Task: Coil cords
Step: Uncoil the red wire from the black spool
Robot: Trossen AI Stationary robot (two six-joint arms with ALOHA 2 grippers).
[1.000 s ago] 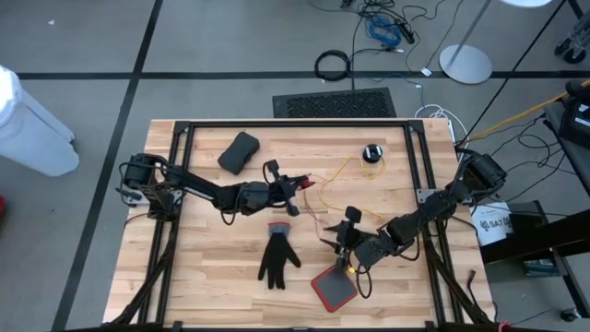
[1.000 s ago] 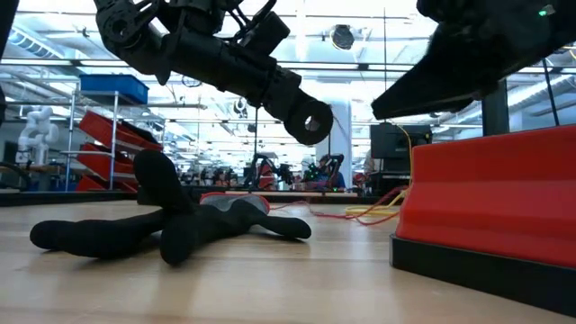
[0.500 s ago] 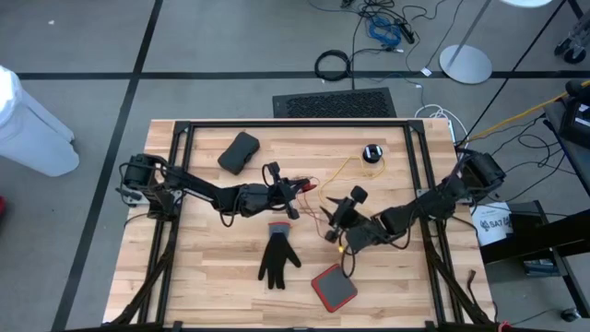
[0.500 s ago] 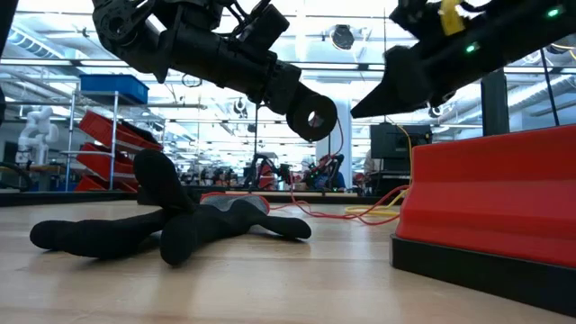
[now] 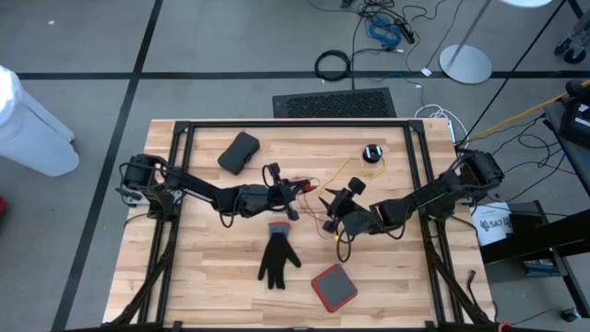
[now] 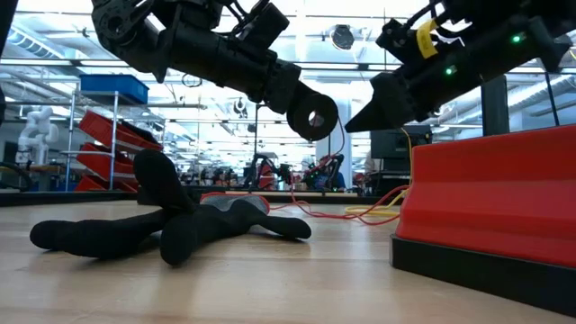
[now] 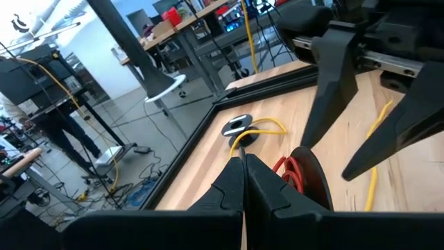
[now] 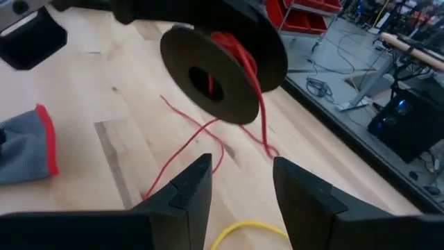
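I've got the left gripper (image 5: 297,190) clamped shut on a black spool (image 8: 216,78) wound with red cord (image 8: 244,54), held off the table so it can take turns. Right gripper (image 5: 334,210) is just beside the spool, jaws part open and empty, lined up to grab the loose red strand. Yellow cord (image 5: 348,167) runs from beside the spool to its black puck (image 5: 371,152), well beyond it.

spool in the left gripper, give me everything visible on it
The spool is a small black reel with round flat flanges and a centre hole, wound with thin red cord. It hangs above the wood table, tilted, held by the shut left gripper. Red cord trails from it onto the boards. The right gripper faces it, fingers open, not touching.
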